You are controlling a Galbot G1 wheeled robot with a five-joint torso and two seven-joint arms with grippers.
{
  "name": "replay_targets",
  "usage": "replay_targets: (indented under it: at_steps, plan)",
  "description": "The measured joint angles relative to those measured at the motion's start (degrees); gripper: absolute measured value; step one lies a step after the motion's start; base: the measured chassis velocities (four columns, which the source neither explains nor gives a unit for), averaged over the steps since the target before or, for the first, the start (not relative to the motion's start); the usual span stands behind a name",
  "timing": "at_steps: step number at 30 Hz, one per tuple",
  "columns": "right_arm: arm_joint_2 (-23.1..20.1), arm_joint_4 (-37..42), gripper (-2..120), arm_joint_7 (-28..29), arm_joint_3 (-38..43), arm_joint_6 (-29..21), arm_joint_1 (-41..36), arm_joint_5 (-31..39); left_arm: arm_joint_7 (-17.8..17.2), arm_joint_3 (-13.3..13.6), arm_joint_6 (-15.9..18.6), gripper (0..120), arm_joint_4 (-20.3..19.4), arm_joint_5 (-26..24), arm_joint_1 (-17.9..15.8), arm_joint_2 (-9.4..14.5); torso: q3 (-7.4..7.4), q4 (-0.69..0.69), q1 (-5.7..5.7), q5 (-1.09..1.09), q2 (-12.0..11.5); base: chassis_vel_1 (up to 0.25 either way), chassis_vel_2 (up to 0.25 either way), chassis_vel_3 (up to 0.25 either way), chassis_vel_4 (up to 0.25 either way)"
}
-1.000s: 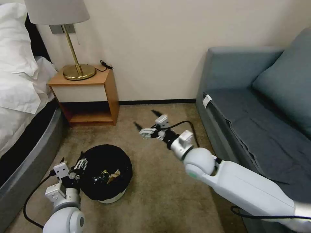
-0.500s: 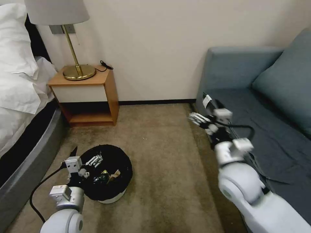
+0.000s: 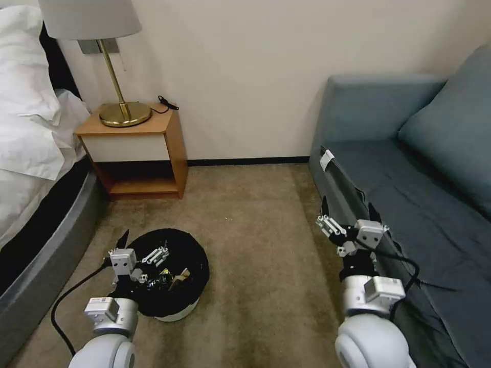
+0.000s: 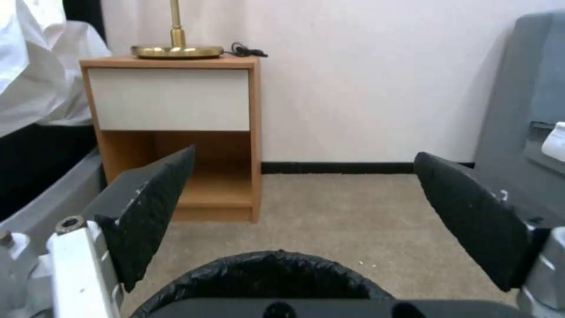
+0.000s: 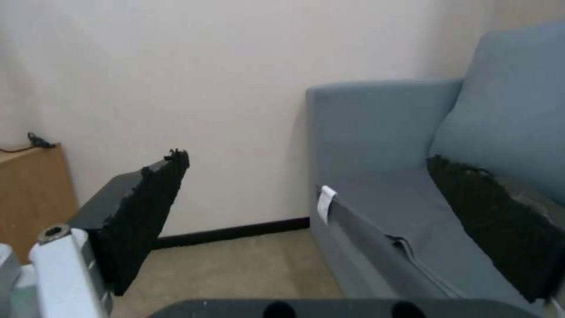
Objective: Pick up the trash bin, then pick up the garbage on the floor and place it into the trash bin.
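Carpeted bedroom floor between nightstand (image 3: 138,148) and sofa (image 3: 409,179): with litter seemingly already inside, hold spread left end effector (image 3: 139,249) by near rim of trash bin (image 3: 176,312), keeping spread, empty right end effector (image 3: 347,221) clear by sofa.

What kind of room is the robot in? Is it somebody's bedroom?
Probably a bedroom, maybe a hotel room. There is a bed with white sheets, a nightstand holding a gold lamp, and a blue-grey sofa across the carpet. A bin sits on the floor by the left claw.
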Motion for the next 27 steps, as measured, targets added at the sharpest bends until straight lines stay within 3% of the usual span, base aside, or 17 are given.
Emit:
replay_targets:
  at_steps: [27]
  plan:
    - [1.3, -1.4, 100, -2.4, -1.5, 1.7, -2.5, -1.7, 0.1, 0.2, -1.5, 100, -0.4, 0.2, 0.7, -0.4, 0.01, 0.00, 0.00, 0.01, 0.0, 0.000, 0.000, 0.000, 0.000]
